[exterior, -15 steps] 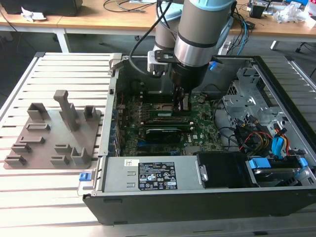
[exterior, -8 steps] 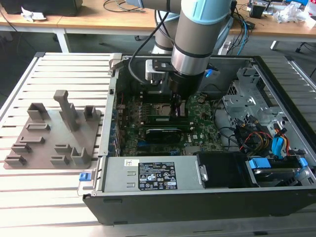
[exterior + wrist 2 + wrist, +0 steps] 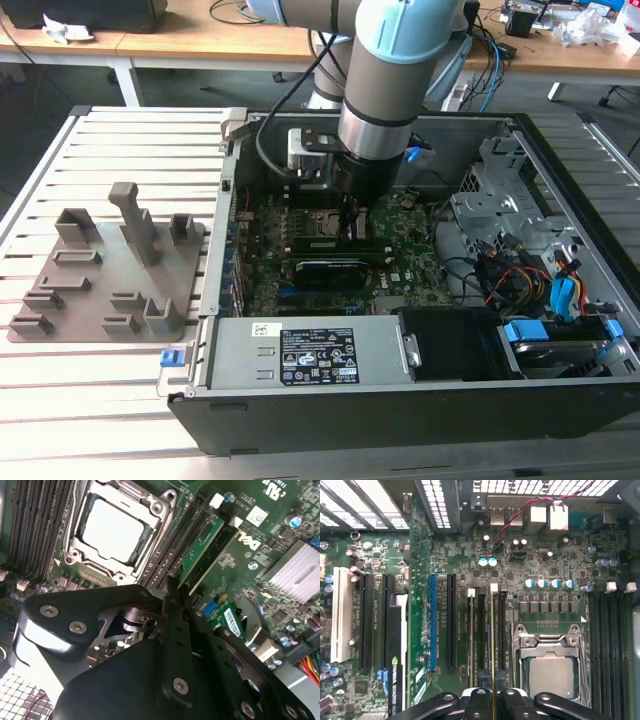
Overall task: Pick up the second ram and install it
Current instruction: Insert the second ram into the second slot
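Observation:
My gripper [image 3: 352, 215] reaches down into the open computer case onto the motherboard [image 3: 410, 255], beside the CPU socket [image 3: 550, 672]. In the first wrist view the second ram [image 3: 493, 640] shows edge-on as a thin yellowish-green line. It stands upright along a memory slot, and its near end sits between the black fingers of the gripper [image 3: 493, 696], which are shut on it. Another stick [image 3: 471, 640] stands in the slot one further from the socket. In the second wrist view the fingertips [image 3: 172, 587] meet at the end of a green stick [image 3: 200, 555]. How deep the held stick sits cannot be told.
A grey fixture tray [image 3: 100, 270] with upright blocks lies on the slatted table at the exterior view's left. Inside the case are a dark expansion card [image 3: 325, 270], the power supply [image 3: 300, 355], a drive cage [image 3: 500, 190] and bundled cables [image 3: 520, 280]. Empty memory slots [image 3: 610, 645] flank the socket's other side.

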